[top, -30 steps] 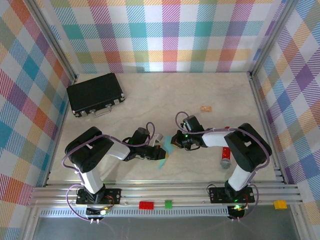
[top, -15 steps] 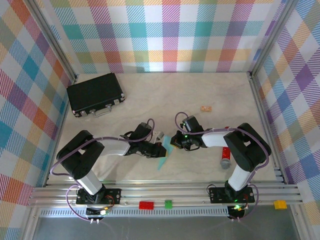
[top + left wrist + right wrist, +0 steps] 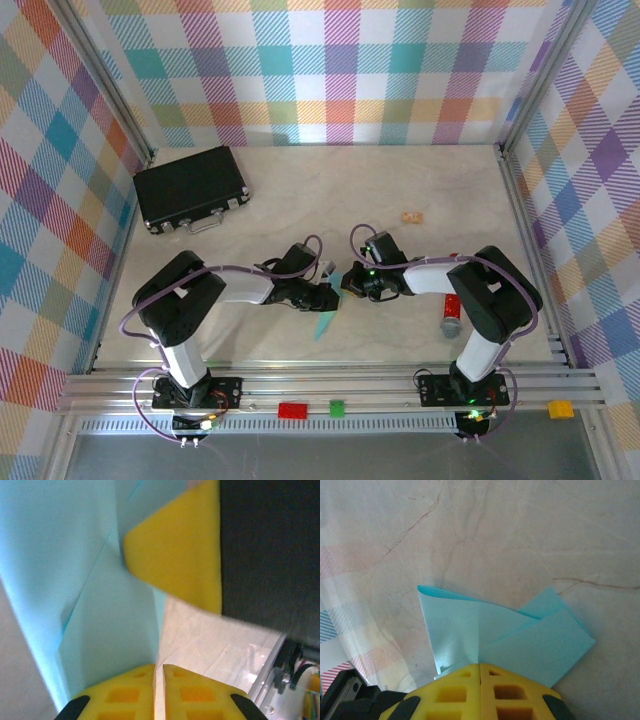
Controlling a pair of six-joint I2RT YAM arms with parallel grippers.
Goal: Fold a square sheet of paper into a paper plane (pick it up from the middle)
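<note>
On the desk [image 3: 330, 190], near middle, between the two arms:

1. Paper plane [image 3: 325, 322]: slim dart of light turquoise-blue paper. It runs from the pincers toward the near edge, with its pointed end nearest the rail. The far end sits where the two pincers meet. Seen from the right wrist, the paper plane [image 3: 520, 640] fans out of the fingers in folded layers with the marbled surface behind it. Seen from the left wrist, the paper plane [image 3: 100, 605] shows one long crease down a broad panel. Whether it rests on the desk or hangs just above it cannot be told.

2. Right pincer [image 3: 347, 284]: reaches in from the right. Right pincer [image 3: 480, 667] is clamped, its yellow pads pressed together on the paper plane.

3. Left pincer [image 3: 328, 297]: reaches in from the left, just beside the right one. Left pincer [image 3: 159, 669] is narrow, with only a thin slit between the yellow pads. The paper's edge comes down to that slit, but whether it is pinched cannot be told.

4. Black case [image 3: 192, 187]: lies far left, lid down and handle toward the near side, well apart from the arms.

5. Tan scrap [image 3: 412, 216]: small piece lying right of centre, on the far side of the right pincer.

6. Red bottle or tube with a grey end: lies on the near right, beside the right arm.
</note>
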